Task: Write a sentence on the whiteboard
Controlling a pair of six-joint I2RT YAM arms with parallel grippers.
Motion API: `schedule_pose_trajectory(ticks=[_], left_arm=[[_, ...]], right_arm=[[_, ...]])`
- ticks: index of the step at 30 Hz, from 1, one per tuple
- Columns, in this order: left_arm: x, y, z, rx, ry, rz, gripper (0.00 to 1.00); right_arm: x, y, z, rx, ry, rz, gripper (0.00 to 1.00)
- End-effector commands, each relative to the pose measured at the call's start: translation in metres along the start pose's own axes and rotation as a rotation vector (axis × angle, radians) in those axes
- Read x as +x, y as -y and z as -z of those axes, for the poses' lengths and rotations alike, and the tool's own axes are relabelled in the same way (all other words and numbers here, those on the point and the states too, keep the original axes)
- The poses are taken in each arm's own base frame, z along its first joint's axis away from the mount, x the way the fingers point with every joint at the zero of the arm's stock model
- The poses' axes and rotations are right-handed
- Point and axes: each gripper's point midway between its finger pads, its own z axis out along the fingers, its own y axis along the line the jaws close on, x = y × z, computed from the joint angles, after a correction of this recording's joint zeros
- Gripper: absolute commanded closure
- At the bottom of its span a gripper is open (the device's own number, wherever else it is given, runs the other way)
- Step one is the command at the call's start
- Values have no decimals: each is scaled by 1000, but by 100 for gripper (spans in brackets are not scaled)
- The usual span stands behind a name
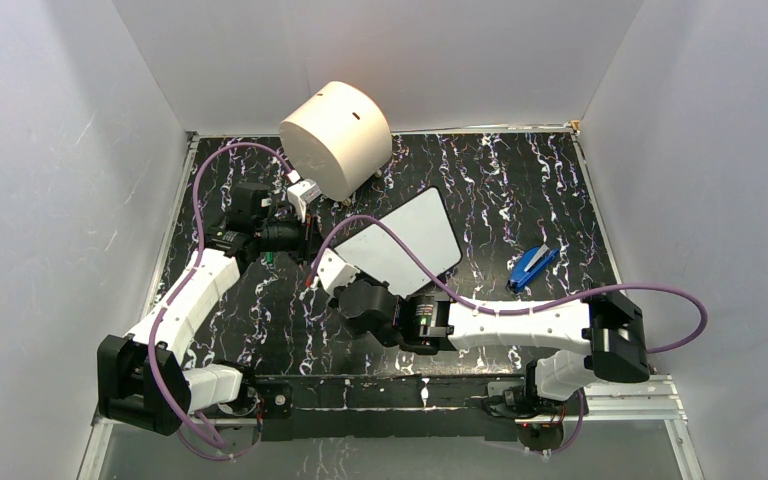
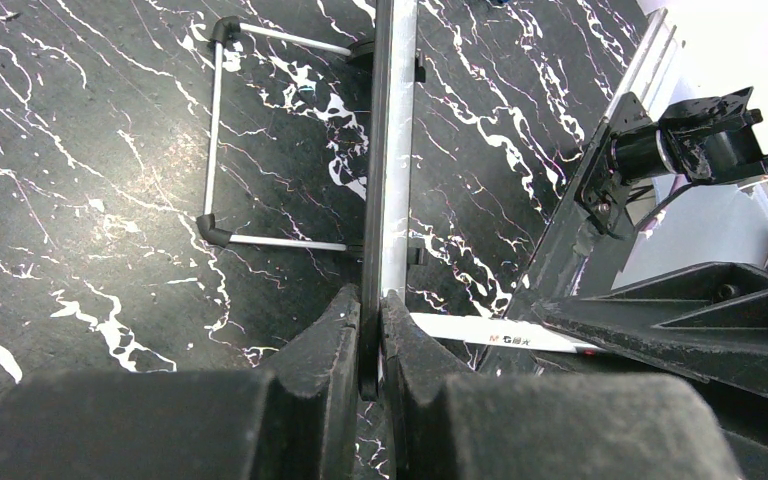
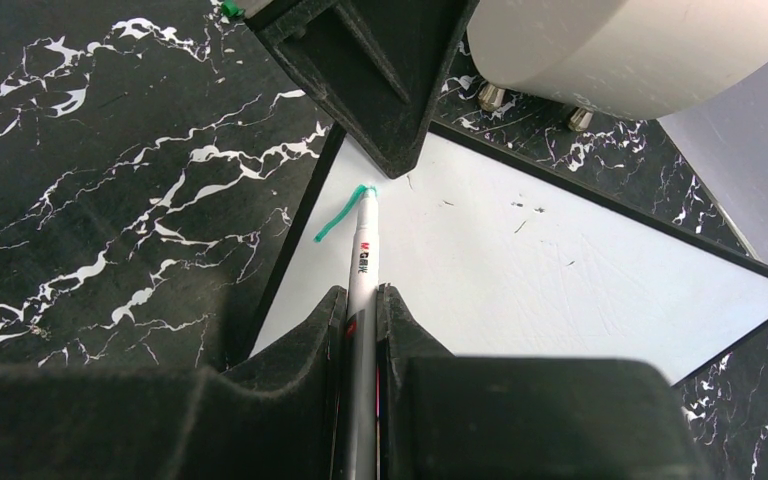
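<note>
Enclosing black white-veined table (image 1: 520,185), plain white walls (image 1: 60,150); whiteboard (image 1: 422,235) mid-table.

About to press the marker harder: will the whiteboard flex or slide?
The whiteboard is probably stiff: its framed edge looks straight. Thin, so likely light and slide-prone on the table, but the left gripper, jaws shut on its rim, should steady it.

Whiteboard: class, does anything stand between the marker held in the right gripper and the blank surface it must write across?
The marker tip touches the whiteboard beside a short green stroke. The left gripper, clamped on the board's edge, sits just beyond the tip; otherwise nothing lies on the board.
</note>
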Motion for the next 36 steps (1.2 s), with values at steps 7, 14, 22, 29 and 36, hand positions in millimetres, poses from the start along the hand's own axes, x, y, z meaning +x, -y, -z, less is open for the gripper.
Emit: schedule_pose_trajectory(ticks=[7,14,22,29,36], left_arm=[[12,-9,0,-43,-42,-2,100],[13,-9,-2,-35,-48,1,100],[14,-9,-2,-36,-52,-1,100],[15,-9,-3,-28,-59,9,100],[16,-9,-4,-21,-61,11,100]], right_arm=[[1,4,-4,36,4,-44,100],[19,5,1,37,-35,-62,100],[29,9,8,37,-55,-56,100],[28,8,7,40,-45,-75,100],[11,13,5,56,8,-60,100]])
